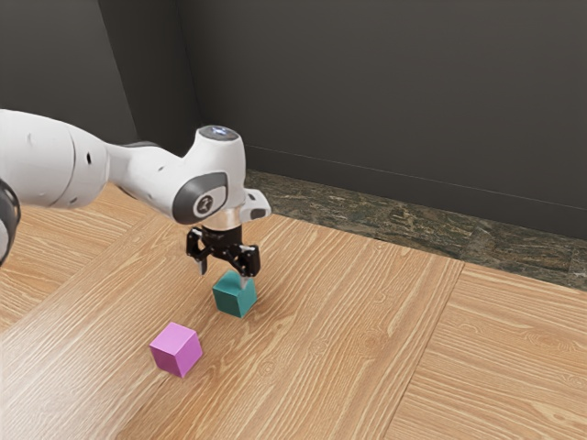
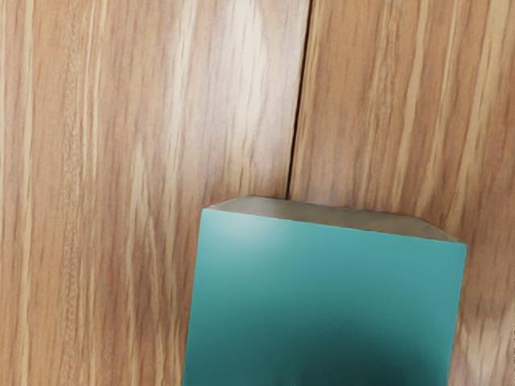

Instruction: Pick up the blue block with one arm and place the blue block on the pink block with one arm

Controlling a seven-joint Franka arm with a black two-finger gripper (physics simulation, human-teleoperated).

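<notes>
**A:** Where is the end effector (image 1: 227, 269) sitting right now?

**B:** It is hovering directly over the blue block (image 1: 235, 295); its fingers (image 1: 249, 264) are standing apart and pointing down; their tips are hanging just above the block's top face, and nothing is being clamped between them.

**A:** And the block itself?

**B:** It is resting flat on the wooden counter (image 1: 367, 330), well in from the counter's far edge; it is reading as a teal sort of blue; in the wrist view its top face is lying just under the hand, beside a dark seam (image 2: 299, 104) that is running between two planks.

**A:** Is the pink block (image 1: 176, 348) anywhere close?

**B:** It is sitting near the blue one but apart from it, farther from the counter's far edge and toward the exterior view's left; bare wood is showing between the two; each is resting flat on one face.

**A:** How is the arm (image 1: 138, 174) coming in?

**B:** It is reaching in from the exterior view's left; its wrist is bending down over the blue block.
</notes>
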